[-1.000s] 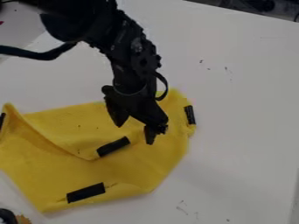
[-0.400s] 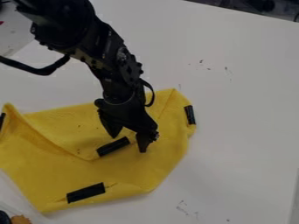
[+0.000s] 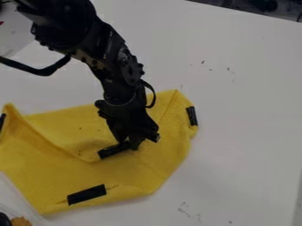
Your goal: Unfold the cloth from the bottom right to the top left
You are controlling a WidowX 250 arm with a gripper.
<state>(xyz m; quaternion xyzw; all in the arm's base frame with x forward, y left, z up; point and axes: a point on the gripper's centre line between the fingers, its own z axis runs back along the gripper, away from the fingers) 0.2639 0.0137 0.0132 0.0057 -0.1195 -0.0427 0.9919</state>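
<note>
Though mostly yellow, a folded, black-patched cloth (image 3: 141,172).

fixed cam, above the yellow cloth (image 3: 138,176), slanting down at it and the tabletop (image 3: 247,110). close in: cloth fills much of the lower left, its left side cut by the frame edge. view reaches past the cloth to the tabletop's far edge (image 3: 247,13), upper right.

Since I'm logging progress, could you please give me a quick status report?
Gripper closed, apparently pinching yellow cloth beside middle black strip. Cloth partly folded over. No obstacle seen on it.
</note>
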